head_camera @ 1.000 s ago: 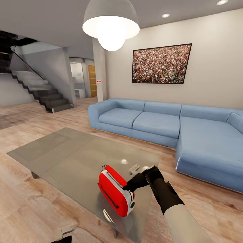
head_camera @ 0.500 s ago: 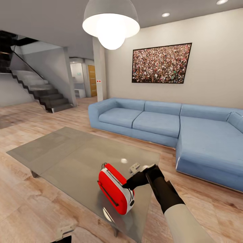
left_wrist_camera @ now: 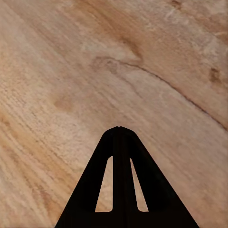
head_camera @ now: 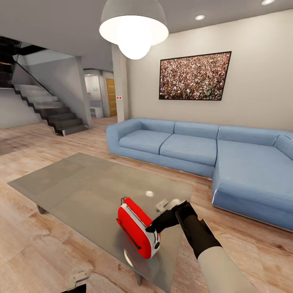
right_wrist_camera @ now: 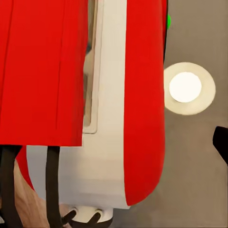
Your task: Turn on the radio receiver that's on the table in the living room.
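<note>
Head view. The radio receiver is stood on the near right part of the bench, close to the near edge, tilted on its red shell with the white-grey end panel turned toward the right arm. The right gripper is placed against that end panel, its dark tip touching or almost touching the panel just above a dark knob. This placement is judged to serve a press on a control, not a lift: nothing is enclosed by the jaws here. Whether the right jaws are apart or together cannot be told from this view. The bench top is glossy and grey-brown, and the pendant lamp is reflected in it as small bright spots. Light wood floor surrounds the bench. A blue L-shaped sofa is set beyond it against a beige wall carrying a crowd picture. A dark staircase is seen at the far left.

Left wrist view. The left gripper is held over bare wood floor, well apart from the receiver. Its jaws are pressed together at the tips, with nothing between them.

Right wrist view. The receiver's red shell and white panel are seen at very close range, with the bench top and a round lamp reflection beside them. One dark fingertip is seen at the frame edge, beside the receiver; the jaw spacing cannot be judged.
</note>
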Controlling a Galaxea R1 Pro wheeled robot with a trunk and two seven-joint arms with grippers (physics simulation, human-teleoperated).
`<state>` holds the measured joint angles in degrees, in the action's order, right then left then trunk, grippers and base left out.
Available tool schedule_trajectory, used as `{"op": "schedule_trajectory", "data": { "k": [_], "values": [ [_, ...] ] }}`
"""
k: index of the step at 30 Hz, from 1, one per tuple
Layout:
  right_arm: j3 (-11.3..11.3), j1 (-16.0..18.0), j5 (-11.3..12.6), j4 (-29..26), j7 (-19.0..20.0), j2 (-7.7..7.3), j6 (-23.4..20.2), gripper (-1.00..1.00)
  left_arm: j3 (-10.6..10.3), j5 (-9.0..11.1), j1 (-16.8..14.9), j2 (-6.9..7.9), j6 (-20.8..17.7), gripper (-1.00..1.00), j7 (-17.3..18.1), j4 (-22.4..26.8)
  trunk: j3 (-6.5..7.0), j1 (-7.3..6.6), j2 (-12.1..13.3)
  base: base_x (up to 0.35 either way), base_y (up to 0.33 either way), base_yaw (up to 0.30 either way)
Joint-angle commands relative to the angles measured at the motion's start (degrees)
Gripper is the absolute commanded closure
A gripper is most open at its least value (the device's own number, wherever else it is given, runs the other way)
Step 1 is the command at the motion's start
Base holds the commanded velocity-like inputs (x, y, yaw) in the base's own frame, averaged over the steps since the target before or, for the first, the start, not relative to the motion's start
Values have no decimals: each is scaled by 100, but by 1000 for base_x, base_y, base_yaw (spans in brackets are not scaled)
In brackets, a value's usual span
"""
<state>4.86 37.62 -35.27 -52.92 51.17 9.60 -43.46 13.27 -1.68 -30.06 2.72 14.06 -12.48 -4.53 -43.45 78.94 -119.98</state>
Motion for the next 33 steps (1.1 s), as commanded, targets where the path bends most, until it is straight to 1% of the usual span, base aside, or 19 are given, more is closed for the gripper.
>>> {"op": "schedule_trajectory", "data": {
  "k": [1,8,15,33],
  "values": [
    [3,0,-6,5,-1,1,4,-100,0,-1,0,0,0,100,0,1,0,0,0,0,0,0],
    [2,0,-7,10,-2,2,6,-100,0,-42,0,23,-6,100,-11,-4,0,0,0,0,0,0],
    [-2,0,0,10,-2,0,4,-100,-9,-86,0,42,-17,100,-39,-4,126,-154,281,0,0,0],
    [-2,0,-15,10,-8,-1,5,-100,-9,-87,0,44,-23,100,-44,-4,449,-549,1003,0,0,0]
  ]
}}
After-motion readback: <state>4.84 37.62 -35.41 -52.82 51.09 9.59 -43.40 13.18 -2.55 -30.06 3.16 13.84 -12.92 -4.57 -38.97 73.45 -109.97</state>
